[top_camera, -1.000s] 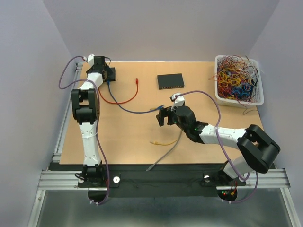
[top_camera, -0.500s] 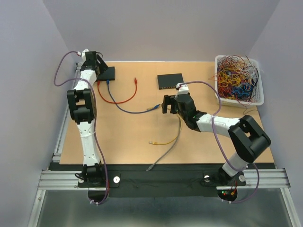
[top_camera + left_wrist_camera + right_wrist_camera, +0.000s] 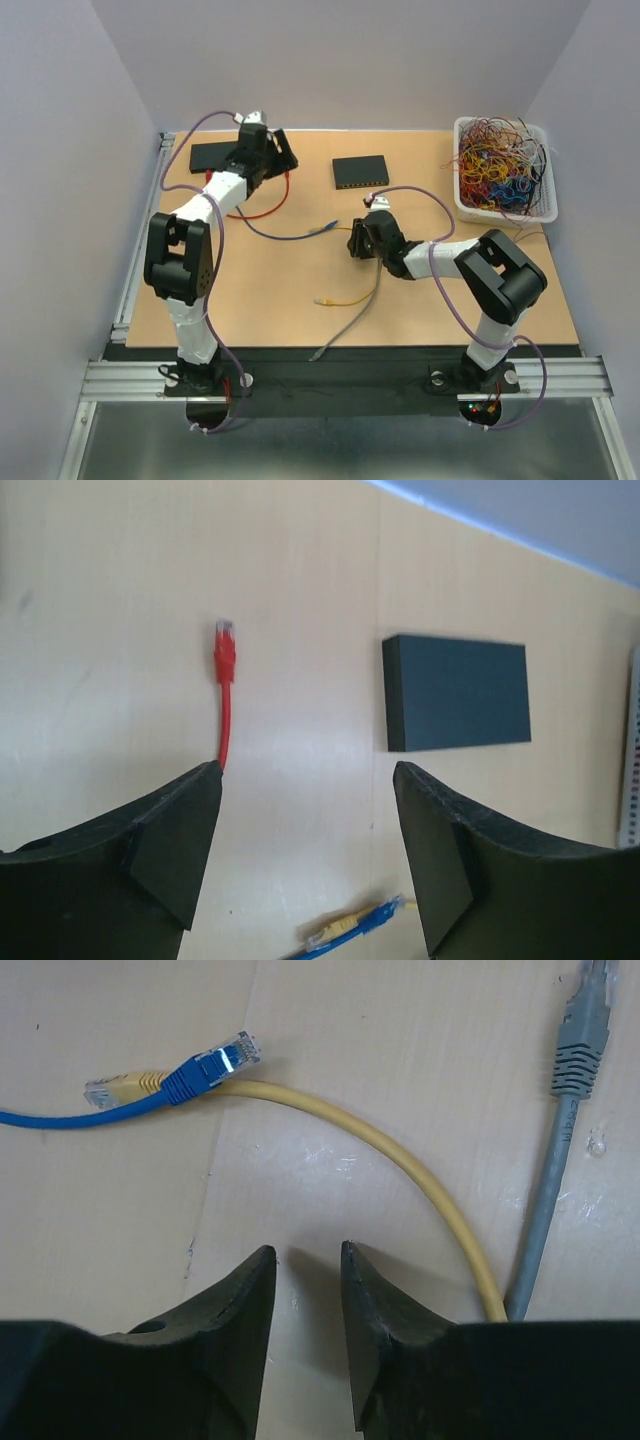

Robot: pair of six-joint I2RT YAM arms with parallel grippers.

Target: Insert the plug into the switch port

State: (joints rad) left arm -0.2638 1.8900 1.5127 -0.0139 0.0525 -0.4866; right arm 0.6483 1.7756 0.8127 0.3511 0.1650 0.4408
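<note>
Swinging left arm, folding right arm: blue plug loose on the surface

Against the frame half a second back, the left arm has swept from the far-left corner toward centre. The left pincer (image 3: 268, 150) now hangs over the far end of the red cable (image 3: 270, 210), between the black box (image 3: 212, 153) and the switch (image 3: 360, 172). The box was partly under the arm then and now shows all but its right end. The left pincer is released, jaws wide, nothing between them. Its wrist view looks down on the red plug (image 3: 225, 645) and the switch, which lie apart.

The right arm has folded tighter, its elbow drawn in toward the middle. The right pincer (image 3: 308, 1280) sits low over the surface, well below where it was. Its fingers are parted by a narrow gap only and grasp nothing.

The blue plug (image 3: 212, 1070) lies flat just ahead of those fingertips, across the yellow plug (image 3: 105, 1090) and touching it. It is not in the switch, which sits well apart toward the far edge. The cables have not shifted. The yellow cable (image 3: 400, 1170) curves back under the right finger, with the grey plug (image 3: 585, 1020) off to its right.

The surface (image 3: 270, 290) is a tan board with seams and light scuffs. A white basket (image 3: 462, 124) of tangled wires stands at the far right corner. A metal rail (image 3: 120, 378) runs along the near edge. Pale lilac walls close three sides.
</note>
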